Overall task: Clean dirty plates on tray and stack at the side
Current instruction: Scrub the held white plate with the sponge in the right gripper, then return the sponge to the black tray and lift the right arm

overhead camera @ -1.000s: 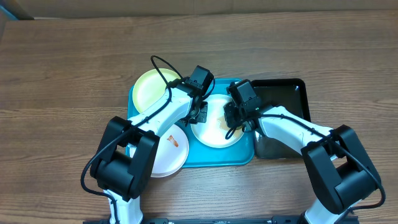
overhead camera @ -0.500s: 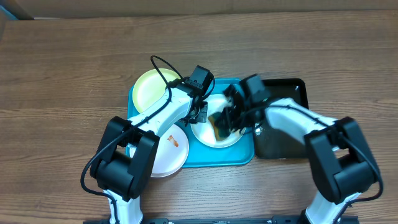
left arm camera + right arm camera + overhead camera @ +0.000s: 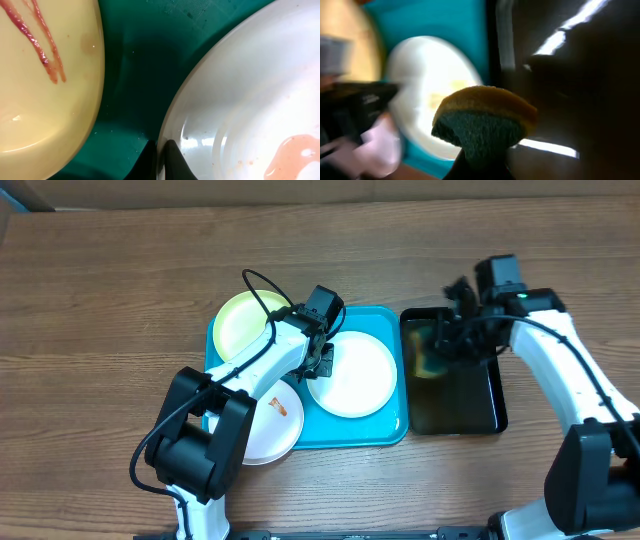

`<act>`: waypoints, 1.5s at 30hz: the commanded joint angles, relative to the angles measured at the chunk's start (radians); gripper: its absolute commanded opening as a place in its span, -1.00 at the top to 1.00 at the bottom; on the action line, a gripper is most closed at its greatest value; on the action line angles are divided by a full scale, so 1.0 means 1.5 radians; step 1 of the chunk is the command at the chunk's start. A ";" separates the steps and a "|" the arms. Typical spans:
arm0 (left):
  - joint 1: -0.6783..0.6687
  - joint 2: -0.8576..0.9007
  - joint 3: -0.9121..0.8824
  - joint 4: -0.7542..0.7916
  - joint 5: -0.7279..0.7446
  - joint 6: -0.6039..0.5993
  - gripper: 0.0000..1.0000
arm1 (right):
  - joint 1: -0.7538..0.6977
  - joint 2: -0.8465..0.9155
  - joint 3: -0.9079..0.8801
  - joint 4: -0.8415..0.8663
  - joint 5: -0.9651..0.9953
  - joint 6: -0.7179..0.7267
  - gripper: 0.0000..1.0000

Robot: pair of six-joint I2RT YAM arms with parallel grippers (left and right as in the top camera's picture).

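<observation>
Clamped on a yellow-and-green sponge, the right gripper hangs over the upper left part of the black tray, right of centre in the overhead view. Left gripper is pinched shut on the rim of the middle white plate, at the plate's left edge. That plate lies in the right half of the turquoise tray and shows a pale pink smear in the left wrist view. A yellow-green plate with red streaks sits in the tray's upper left corner. Another white plate, smeared with orange, overhangs the tray's lower left edge.
</observation>
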 commanded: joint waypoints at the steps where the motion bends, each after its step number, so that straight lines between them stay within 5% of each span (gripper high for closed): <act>1: 0.002 0.006 -0.010 -0.016 0.001 0.002 0.92 | -0.019 -0.005 -0.021 0.002 0.149 0.005 0.93; 7: 0.002 -0.027 0.009 -0.029 -0.023 0.002 0.92 | -0.021 -0.005 -0.086 0.076 0.157 0.005 0.91; 11: 0.002 -0.056 0.009 -0.035 -0.056 -0.001 0.92 | -0.021 -0.005 -0.111 0.097 0.204 0.023 0.66; 17: 0.002 -0.090 0.009 -0.040 -0.094 0.000 0.92 | -0.027 -0.005 -0.111 0.090 0.217 0.030 -0.08; 30: 0.002 -0.153 0.017 -0.039 -0.142 0.008 0.92 | -0.035 -0.009 0.078 -0.074 0.181 0.031 -0.52; 33: 0.002 -0.164 0.027 -0.044 -0.131 0.008 0.92 | -0.054 -0.009 0.108 -0.097 0.180 0.036 -0.99; 45: -0.001 -0.166 0.182 -0.097 -0.057 0.007 0.92 | -0.190 -0.009 0.113 -0.080 0.166 0.048 -1.00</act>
